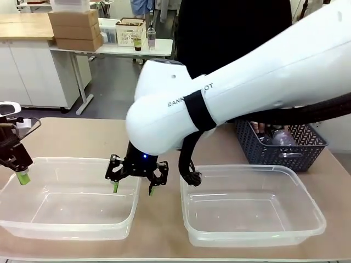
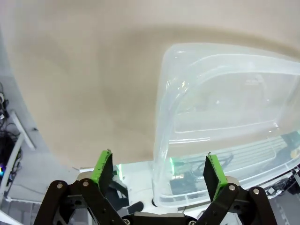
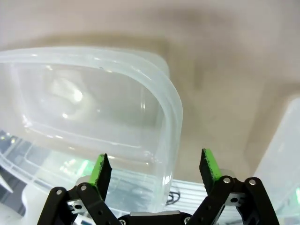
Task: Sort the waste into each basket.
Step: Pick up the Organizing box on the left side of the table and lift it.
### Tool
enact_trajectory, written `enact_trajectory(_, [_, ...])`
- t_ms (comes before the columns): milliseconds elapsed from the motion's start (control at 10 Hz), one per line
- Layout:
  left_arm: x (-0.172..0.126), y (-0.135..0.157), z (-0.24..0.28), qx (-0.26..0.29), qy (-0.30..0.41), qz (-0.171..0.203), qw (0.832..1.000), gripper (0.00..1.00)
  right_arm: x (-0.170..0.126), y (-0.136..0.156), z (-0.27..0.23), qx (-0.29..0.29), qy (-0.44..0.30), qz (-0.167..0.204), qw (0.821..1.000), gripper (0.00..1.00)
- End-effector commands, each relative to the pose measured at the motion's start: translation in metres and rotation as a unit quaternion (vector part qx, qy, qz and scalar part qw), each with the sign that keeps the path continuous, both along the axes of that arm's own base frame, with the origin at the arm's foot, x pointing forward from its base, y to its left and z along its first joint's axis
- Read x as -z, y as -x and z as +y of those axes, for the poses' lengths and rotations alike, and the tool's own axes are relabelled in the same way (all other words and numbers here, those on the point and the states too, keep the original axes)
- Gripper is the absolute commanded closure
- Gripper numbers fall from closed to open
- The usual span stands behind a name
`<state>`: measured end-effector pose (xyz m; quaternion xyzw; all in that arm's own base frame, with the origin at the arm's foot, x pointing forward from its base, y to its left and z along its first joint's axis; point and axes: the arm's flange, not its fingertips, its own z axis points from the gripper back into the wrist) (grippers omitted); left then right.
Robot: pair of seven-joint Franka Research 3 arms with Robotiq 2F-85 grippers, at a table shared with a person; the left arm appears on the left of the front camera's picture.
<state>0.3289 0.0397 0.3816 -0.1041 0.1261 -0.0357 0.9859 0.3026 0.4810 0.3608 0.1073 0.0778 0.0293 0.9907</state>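
Two clear baskets sit side by side on the table, the left basket [image 1: 71, 161] and the right basket [image 1: 247, 169], both with nothing inside. My right arm reaches across the middle, and its gripper [image 1: 134, 187] hangs open astride the left basket's right wall. In the right wrist view that rim [image 3: 171, 108] runs between the pads of my right gripper [image 3: 154, 168] without touching them. At the left basket's left end, my left gripper [image 1: 19, 172] is open too. The left wrist view shows that gripper [image 2: 158, 168] straddling the basket's wall [image 2: 161, 117]. Clear plastic bottles [image 1: 282, 137] lie in a dark lattice basket.
The dark grey lattice basket [image 1: 307, 150] stands at the back right, behind the right basket, partly hidden by my right arm. A person in dark clothes [image 1: 230, 33] stands at the far side. The right basket's edge [image 3: 286, 140] shows in the right wrist view.
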Motion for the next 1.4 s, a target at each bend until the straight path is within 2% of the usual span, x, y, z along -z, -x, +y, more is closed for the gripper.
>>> enact_trajectory(0, [0.044, 0.063, -0.018, 0.009, 0.026, -0.03, 0.999, 0.0, -0.003, -0.006, 0.02, 0.01, 0.058, 0.022, 0.998, 0.54])
enact_trajectory(100, [0.047, 0.063, -0.022, 0.023, 0.031, -0.023, 0.999, 0.56, -0.004, -0.006, 0.02, 0.012, 0.064, 0.021, 0.998, 0.59])
enact_trajectory(200, [0.05, 0.062, -0.024, 0.024, 0.027, -0.021, 0.999, 0.57, -0.003, -0.007, 0.02, 0.016, 0.066, 0.02, 0.997, 1.0])
enact_trajectory(300, [0.05, 0.062, -0.025, 0.025, 0.027, -0.02, 0.999, 1.0, -0.002, -0.006, 0.019, 0.017, 0.066, 0.019, 0.997, 1.0])
enact_trajectory(400, [0.051, 0.062, -0.024, 0.022, 0.025, -0.017, 0.999, 1.0, -0.002, -0.006, 0.018, 0.02, 0.069, 0.017, 0.997, 1.0])
enact_trajectory(500, [0.052, 0.062, -0.024, 0.023, 0.024, -0.014, 0.999, 1.0, -0.002, -0.006, 0.019, 0.02, 0.069, 0.015, 0.997, 0.78])
enact_trajectory(600, [0.053, 0.061, -0.024, 0.02, 0.019, -0.011, 1.0, 0.86, -0.001, -0.006, 0.018, 0.02, 0.069, 0.013, 0.997, 0.88])
enact_trajectory(700, [0.053, 0.06, -0.023, 0.015, 0.012, -0.013, 1.0, 0.96, -0.001, -0.005, 0.018, 0.021, 0.069, 0.014, 0.997, 1.0])
enact_trajectory(800, [0.052, 0.06, -0.022, 0.009, 0.008, -0.018, 1.0, 1.0, -0.001, -0.005, 0.017, 0.021, 0.071, 0.015, 0.997, 1.0])
enact_trajectory(1100, [0.044, 0.059, -0.019, -0.012, 0.022, -0.062, 0.998, 1.0, 0.0, -0.004, 0.016, 0.023, 0.076, 0.015, 0.997, 1.0])
enact_trajectory(1300, [0.037, 0.059, -0.018, -0.02, 0.03, -0.068, 0.997, 1.0, -0.002, -0.006, 0.013, 0.023, 0.082, 0.02, 0.996, 1.0])
